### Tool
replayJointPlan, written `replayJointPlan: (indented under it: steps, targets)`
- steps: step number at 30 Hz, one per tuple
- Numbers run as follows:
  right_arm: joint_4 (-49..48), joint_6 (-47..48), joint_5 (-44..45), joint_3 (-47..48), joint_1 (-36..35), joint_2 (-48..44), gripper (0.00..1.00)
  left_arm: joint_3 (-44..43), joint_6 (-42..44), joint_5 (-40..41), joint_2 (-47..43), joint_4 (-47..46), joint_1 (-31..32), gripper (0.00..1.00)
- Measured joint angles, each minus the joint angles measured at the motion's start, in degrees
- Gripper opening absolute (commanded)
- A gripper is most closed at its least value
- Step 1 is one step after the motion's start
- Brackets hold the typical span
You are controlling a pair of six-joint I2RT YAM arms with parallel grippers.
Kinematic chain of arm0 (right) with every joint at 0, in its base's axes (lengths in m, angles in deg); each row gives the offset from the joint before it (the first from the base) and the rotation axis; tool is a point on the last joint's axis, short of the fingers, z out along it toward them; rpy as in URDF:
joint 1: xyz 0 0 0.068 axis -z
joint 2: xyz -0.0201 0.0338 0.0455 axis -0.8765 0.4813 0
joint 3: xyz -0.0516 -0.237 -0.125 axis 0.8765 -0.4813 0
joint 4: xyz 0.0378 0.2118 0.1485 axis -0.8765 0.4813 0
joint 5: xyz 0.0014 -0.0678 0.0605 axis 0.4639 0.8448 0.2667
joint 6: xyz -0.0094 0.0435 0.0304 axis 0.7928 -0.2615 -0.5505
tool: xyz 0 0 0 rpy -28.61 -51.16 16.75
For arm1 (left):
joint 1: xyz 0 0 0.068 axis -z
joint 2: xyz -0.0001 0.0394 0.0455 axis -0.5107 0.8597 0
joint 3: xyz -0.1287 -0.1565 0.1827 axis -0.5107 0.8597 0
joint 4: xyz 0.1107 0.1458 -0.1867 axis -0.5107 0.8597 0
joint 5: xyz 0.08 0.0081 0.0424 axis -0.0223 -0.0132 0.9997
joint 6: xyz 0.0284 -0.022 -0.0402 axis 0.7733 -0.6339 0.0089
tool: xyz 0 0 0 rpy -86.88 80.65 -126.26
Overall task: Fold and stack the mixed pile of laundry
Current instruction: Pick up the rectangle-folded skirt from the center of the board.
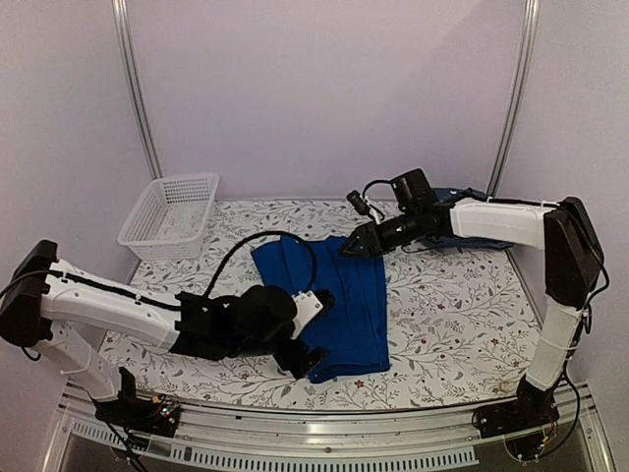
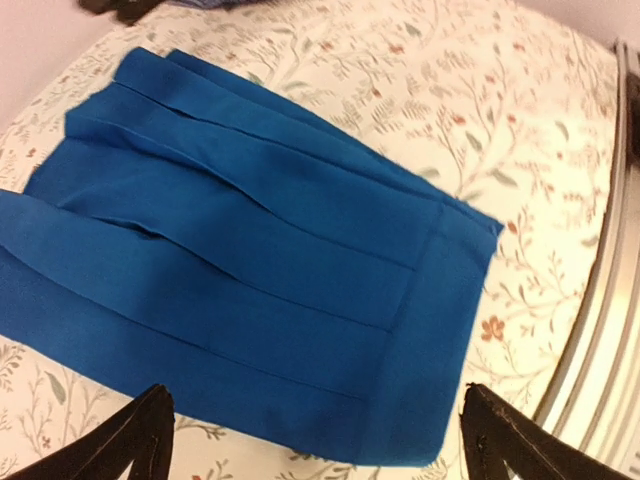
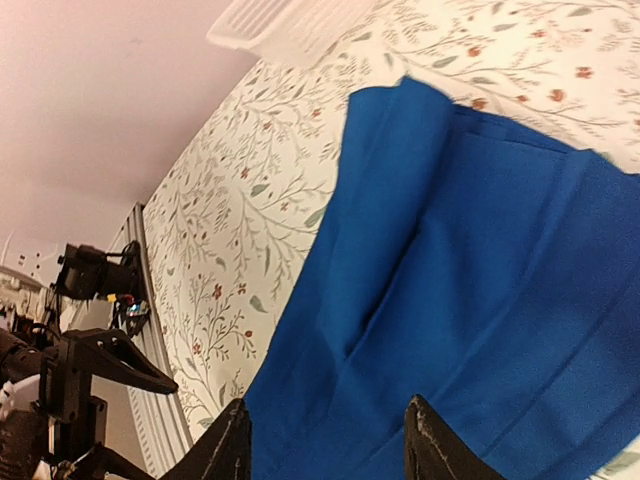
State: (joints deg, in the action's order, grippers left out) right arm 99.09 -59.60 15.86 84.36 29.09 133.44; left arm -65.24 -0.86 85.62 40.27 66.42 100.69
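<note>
A bright royal-blue garment [image 1: 339, 305] lies folded flat on the flowered table, with long creases; it fills the left wrist view [image 2: 250, 260] and the right wrist view [image 3: 480, 280]. My left gripper [image 1: 303, 359] is open and empty, low over the garment's near corner, its fingers either side of the hem [image 2: 320, 440]. My right gripper [image 1: 348, 250] is open and empty high above the garment. More dark blue laundry [image 1: 482, 243] lies at the back right, mostly hidden behind my right arm.
A white mesh basket [image 1: 172, 214] stands at the back left, and its rim shows in the right wrist view [image 3: 290, 20]. The metal rail of the table's near edge [image 2: 600, 340] runs close to the garment's corner. Grey walls enclose the table.
</note>
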Motion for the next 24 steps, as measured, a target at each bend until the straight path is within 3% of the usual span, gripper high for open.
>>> replayJointPlan:
  steps: [7, 12, 15, 19, 24]
  targets:
    - [1.6, 2.8, -4.6, 2.7, -8.3, 10.4, 0.44, -1.6, 4.5, 10.6, 10.6, 5.9, 12.2, 1.00]
    - [3.3, 3.5, -4.8, 2.7, -8.8, 15.6, 0.42, -5.2, 7.9, 15.0, 17.9, 6.6, 15.1, 0.98]
    - [3.8, 4.0, -4.1, 2.8, -8.5, 17.9, 0.41, -7.5, 9.3, 17.0, 20.4, 6.2, 15.5, 0.92]
    - [3.5, 4.2, -4.4, 2.9, -8.3, 19.5, 0.41, -11.1, 11.3, 21.6, 24.5, 5.4, 15.5, 0.77]
    - [2.9, 4.3, -4.7, 3.0, -8.3, 19.8, 0.40, -11.8, 12.6, 25.0, 26.2, 4.9, 14.7, 0.32]
